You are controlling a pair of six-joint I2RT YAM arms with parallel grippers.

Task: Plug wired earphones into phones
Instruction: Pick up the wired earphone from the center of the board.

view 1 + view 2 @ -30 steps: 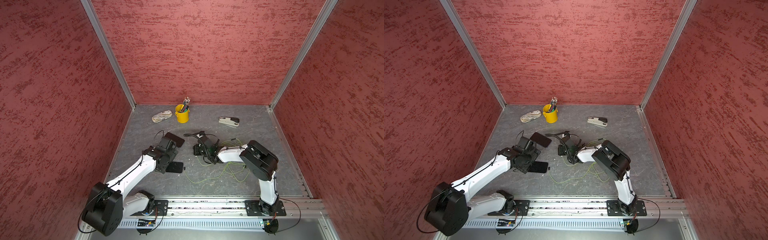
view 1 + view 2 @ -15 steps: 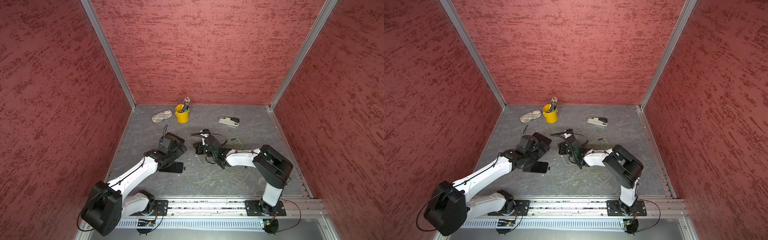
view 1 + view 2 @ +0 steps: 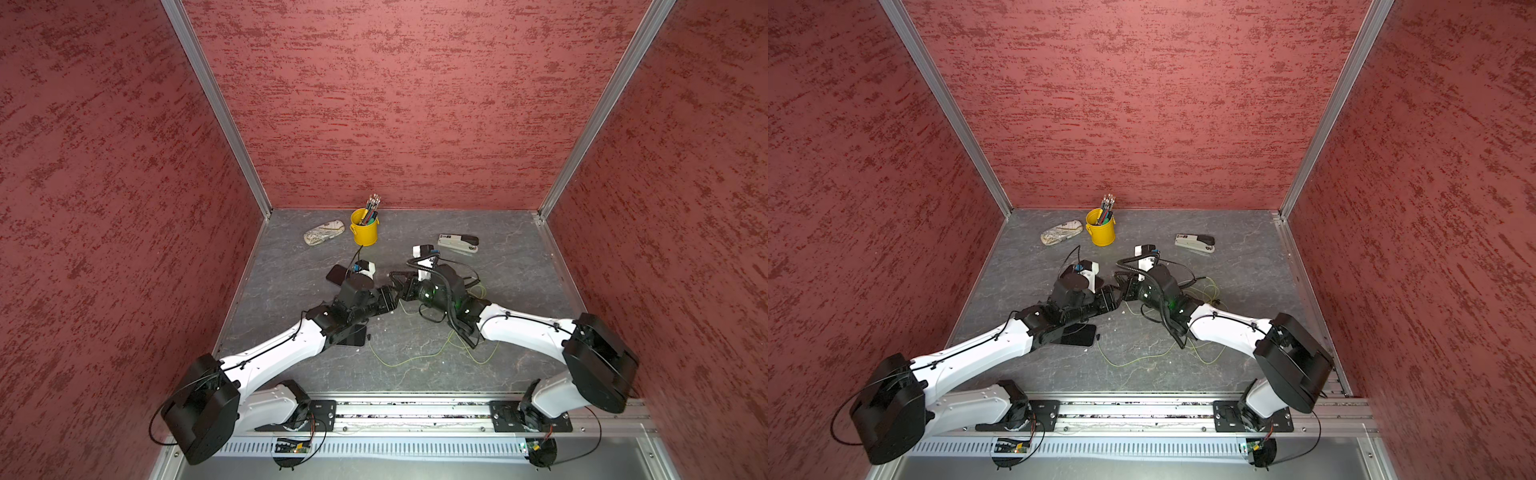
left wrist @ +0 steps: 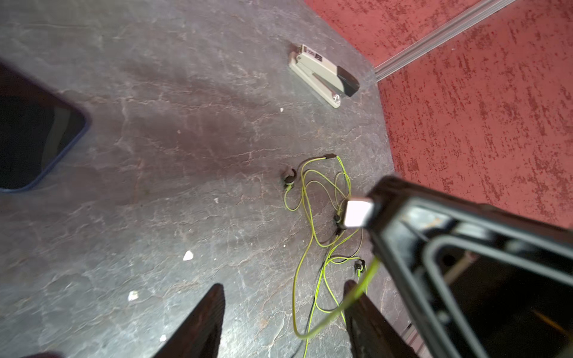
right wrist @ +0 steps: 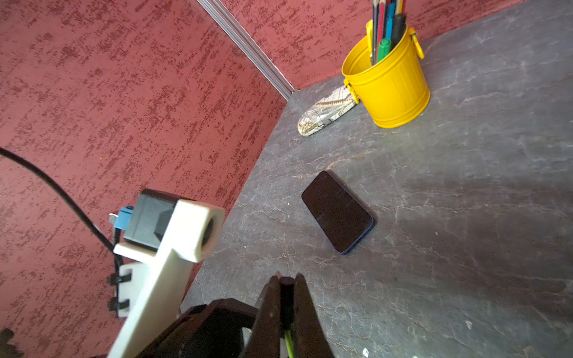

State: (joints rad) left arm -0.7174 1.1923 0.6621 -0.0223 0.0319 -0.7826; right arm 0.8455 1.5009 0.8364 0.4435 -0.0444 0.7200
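Pinching earphone plug (image 5: 286, 294) in right gripper (image 5: 287, 276), left gripper (image 4: 283, 283) parted, 2nd phone (image 3: 1079, 335) in both top views only

White arms (image 3: 274, 353), black joints (image 3: 199, 411), black cables (image 3: 448, 299)

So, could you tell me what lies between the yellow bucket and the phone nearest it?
Only bare table between bucket and phone, in the right wrist view.
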